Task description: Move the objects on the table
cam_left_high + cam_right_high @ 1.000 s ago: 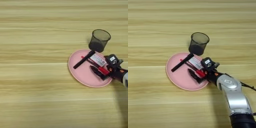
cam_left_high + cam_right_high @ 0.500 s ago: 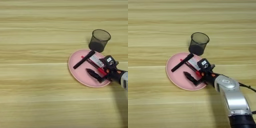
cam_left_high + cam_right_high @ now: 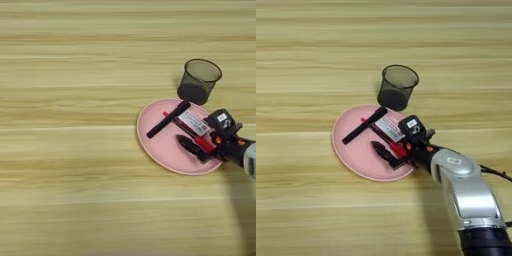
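Observation:
A round pink plate [image 3: 157,145] lies right of the table's middle. On it rest a black marker [image 3: 167,120], a thin red pen [image 3: 176,123] and a small white labelled box [image 3: 192,123]. The black mesh cup [image 3: 199,80] stands upright just behind the plate. My right gripper [image 3: 391,136] reaches in from the right, low over the plate's right half, and is open. One black finger [image 3: 383,152] lies on the plate in front of the pen. The other finger [image 3: 412,125] sits behind the box's right end. The pen and the box end pass between them.
The wide light wooden table [image 3: 65,125] stretches left and in front of the plate. My silver forearm [image 3: 466,195] runs from the bottom right corner up to the plate's right rim.
My gripper has shifted only slightly over the plate's right half. Plate, marker and cup have stayed put; the box has shifted slightly.

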Robot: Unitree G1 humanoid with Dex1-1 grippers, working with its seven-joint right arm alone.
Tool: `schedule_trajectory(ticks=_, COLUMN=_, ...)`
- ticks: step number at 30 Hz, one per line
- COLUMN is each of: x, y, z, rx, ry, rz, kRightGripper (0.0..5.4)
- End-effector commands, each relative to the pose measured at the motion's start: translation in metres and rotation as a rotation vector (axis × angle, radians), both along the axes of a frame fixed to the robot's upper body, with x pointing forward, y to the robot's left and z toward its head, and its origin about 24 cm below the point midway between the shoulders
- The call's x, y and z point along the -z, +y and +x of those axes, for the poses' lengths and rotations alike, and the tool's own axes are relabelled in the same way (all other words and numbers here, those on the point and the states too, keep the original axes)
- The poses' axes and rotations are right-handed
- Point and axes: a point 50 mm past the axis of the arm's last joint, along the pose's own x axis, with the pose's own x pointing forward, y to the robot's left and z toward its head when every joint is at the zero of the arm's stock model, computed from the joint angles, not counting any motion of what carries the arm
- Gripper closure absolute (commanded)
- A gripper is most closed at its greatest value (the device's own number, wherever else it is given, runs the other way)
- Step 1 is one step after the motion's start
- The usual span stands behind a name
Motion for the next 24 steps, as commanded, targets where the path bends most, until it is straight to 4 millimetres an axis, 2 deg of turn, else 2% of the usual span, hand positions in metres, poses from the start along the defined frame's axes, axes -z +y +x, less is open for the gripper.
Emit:
schedule_trajectory(ticks=1, x=-0.037, y=-0.009, z=0.019, rx=0.020, ry=-0.187, rz=-0.062, kRightGripper=0.04)
schedule_trajectory(ticks=4, x=-0.036, y=-0.013, z=0.022, rx=0.040, ry=-0.188, rz=-0.069, kRightGripper=0.04)
schedule_trajectory(ticks=12, x=-0.023, y=-0.003, z=0.015, rx=-0.016, ry=-0.078, rz=0.002, kRightGripper=0.04)
schedule_trajectory(ticks=24, x=-0.022, y=0.001, z=0.012, rx=-0.039, ry=-0.030, rz=0.028, kRightGripper=0.04)
